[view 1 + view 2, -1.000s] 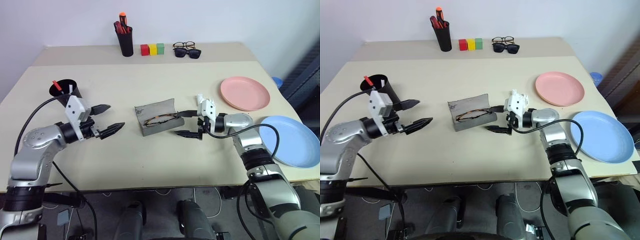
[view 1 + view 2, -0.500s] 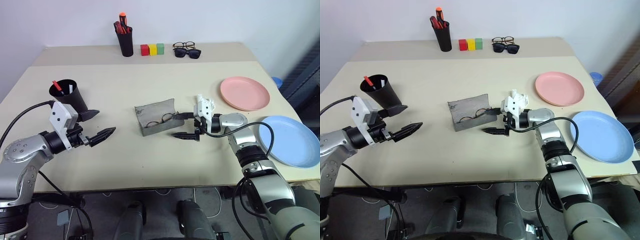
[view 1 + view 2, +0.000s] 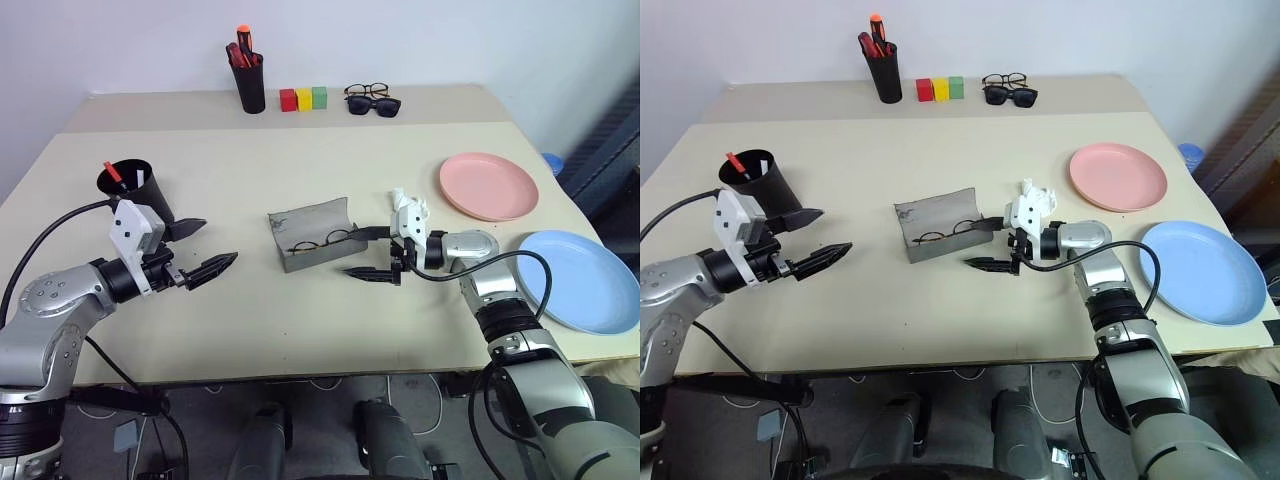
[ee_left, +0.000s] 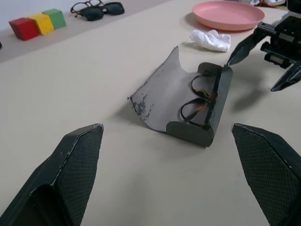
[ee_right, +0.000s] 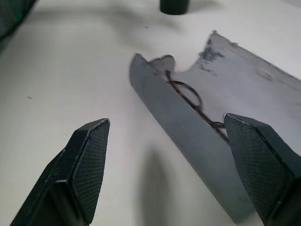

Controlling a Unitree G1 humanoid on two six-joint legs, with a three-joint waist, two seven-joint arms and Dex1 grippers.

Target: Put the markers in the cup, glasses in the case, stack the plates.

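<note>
glasses in open case; marker in cup

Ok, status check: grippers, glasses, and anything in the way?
Left gripper open, empty, near the cup. Right gripper open, empty, beside the case. Glasses inside the open case. Plates unstacked. Nothing in the way.

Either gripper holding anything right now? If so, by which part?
Nothing held. The left gripper and the right gripper are both open and empty; the glasses lie in the open case.
</note>
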